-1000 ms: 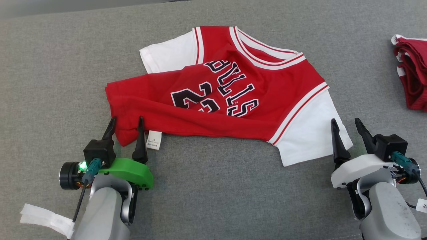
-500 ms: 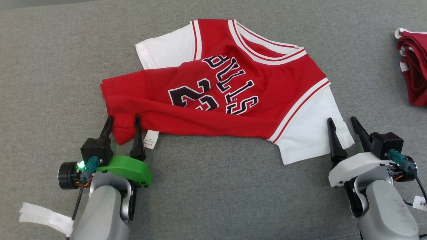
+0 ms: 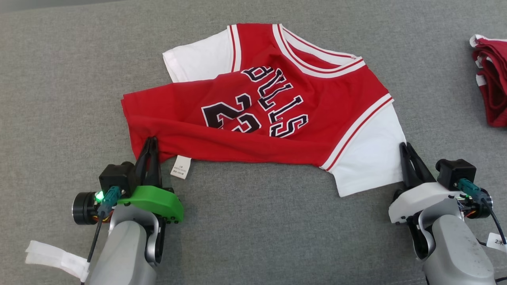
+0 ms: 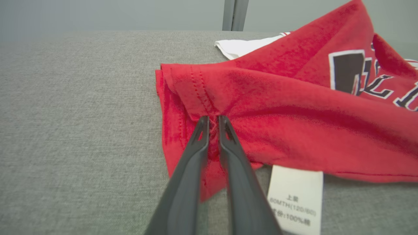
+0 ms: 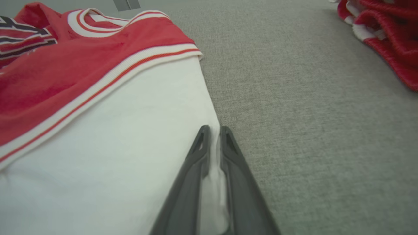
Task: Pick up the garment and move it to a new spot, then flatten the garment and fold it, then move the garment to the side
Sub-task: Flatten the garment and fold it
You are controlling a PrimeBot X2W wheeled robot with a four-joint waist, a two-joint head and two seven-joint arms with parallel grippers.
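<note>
The garment (image 3: pixel 277 118) is a red jersey with white sleeves and black lettering, lying crumpled and partly folded over itself on the grey surface. My left gripper (image 3: pixel 151 139) is shut on its red hem corner (image 4: pixel 212 127) at the near left. My right gripper (image 3: pixel 404 145) is shut on the edge of the white sleeve (image 5: pixel 214 156) at the near right. A white care label (image 3: pixel 180 167) sticks out beside the left gripper's fingers (image 4: pixel 228 156).
A second red and white garment (image 3: pixel 491 83) lies bunched at the right edge, also in the right wrist view (image 5: pixel 385 36). A strip of white tape (image 3: pixel 55 259) hangs by my left forearm. The grey fabric surface (image 3: pixel 257 229) spreads all around.
Both grippers went from open, straddling the cloth edges, to shut on them. The jersey's near left corner is now pinched together.
</note>
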